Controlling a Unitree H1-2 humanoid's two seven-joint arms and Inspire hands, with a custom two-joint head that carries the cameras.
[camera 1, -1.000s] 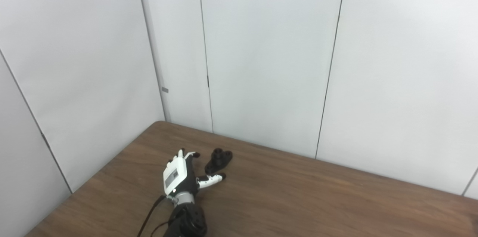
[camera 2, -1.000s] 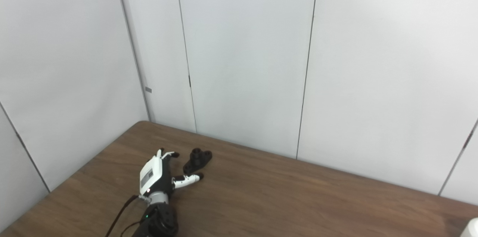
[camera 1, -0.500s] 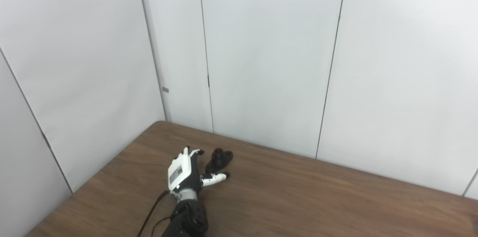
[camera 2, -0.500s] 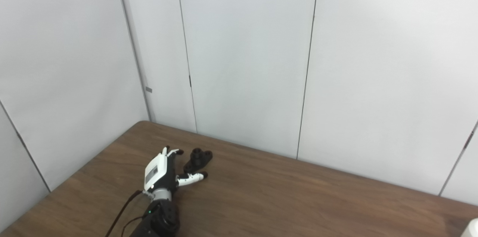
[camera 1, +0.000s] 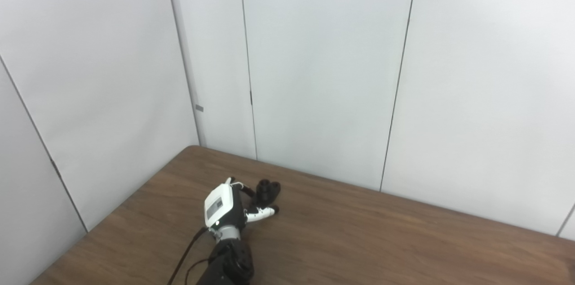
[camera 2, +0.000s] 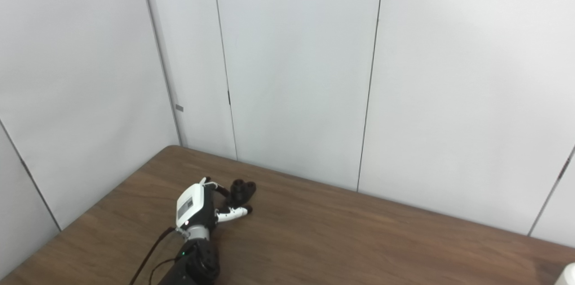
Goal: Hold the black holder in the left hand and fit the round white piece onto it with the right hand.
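Here, the black holder (camera 1: 266, 192) is lying on the brown wooden table (camera 1: 359, 240), near the table's far left corner and not far from the pale panelled wall (camera 1: 314, 73). It is a small dark piece with rounded lobes at its top; finer detail is too small to make out.

The left hand (camera 1: 227, 207) is reaching in from the bottom left, its white back facing the camera. Its fingers (camera 1: 245, 189) are curling around the near left side of the holder, and the white thumb (camera 1: 263, 213) is stretching out below it. The hand is partly spread and is cupping the holder. Whether it is gripping it firmly, or only touching it, cannot be told.

The step in hand appears to be taking hold of the holder. To do it well, the fingers and thumb should probably be closing evenly from opposite sides, low on the body, leaving the top free for the round white piece. Lifting should likely wait until the grip is firm, since a light piece like this could slide on the smooth wood.

The right hand is not showing. A sliver of something white (camera 2: 567, 276) is peeking in at the bottom right corner of the right eye view; what it is cannot be told.

A small grey panel (camera 1: 217, 205) is sitting on the back of the hand, but no brand, label or writing is readable anywhere.
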